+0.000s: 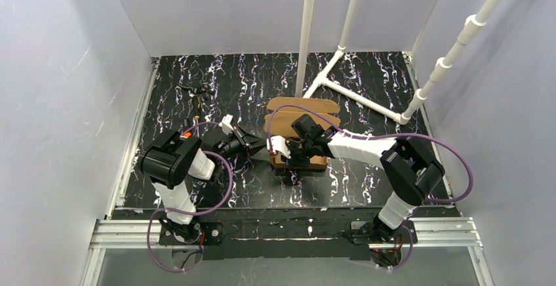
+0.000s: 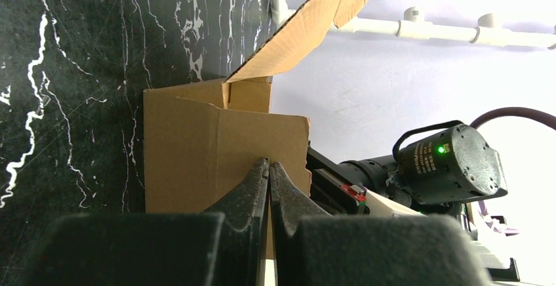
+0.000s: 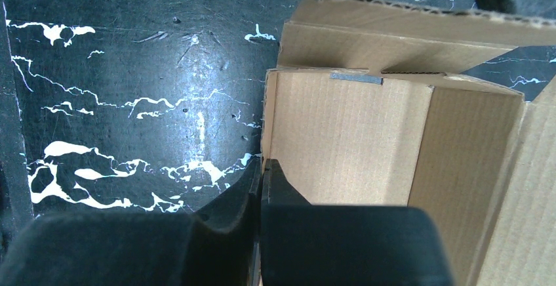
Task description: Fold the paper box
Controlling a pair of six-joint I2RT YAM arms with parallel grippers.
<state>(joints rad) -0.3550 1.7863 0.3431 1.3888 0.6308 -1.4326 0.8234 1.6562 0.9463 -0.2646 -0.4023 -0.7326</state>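
Observation:
The paper box [image 1: 283, 125] stands partly folded at mid-table, brown cardboard with its top open and a flap raised at the back. My right gripper [image 1: 292, 157] reaches into it from the right. In the right wrist view it [image 3: 263, 163] is shut on the box's side wall [image 3: 347, 142], one finger inside and one outside. My left gripper [image 1: 264, 149] comes in from the left. In the left wrist view it [image 2: 269, 163] is shut, with its tips against the box's outer wall [image 2: 190, 148] and nothing between them.
A white pipe frame [image 1: 354, 96] lies on the black marbled mat behind the box, with an upright pole [image 1: 306, 30]. Small dark bits [image 1: 197, 91] sit at the back left. Grey walls close in three sides. The right arm's wrist [image 2: 452, 164] hangs over the box.

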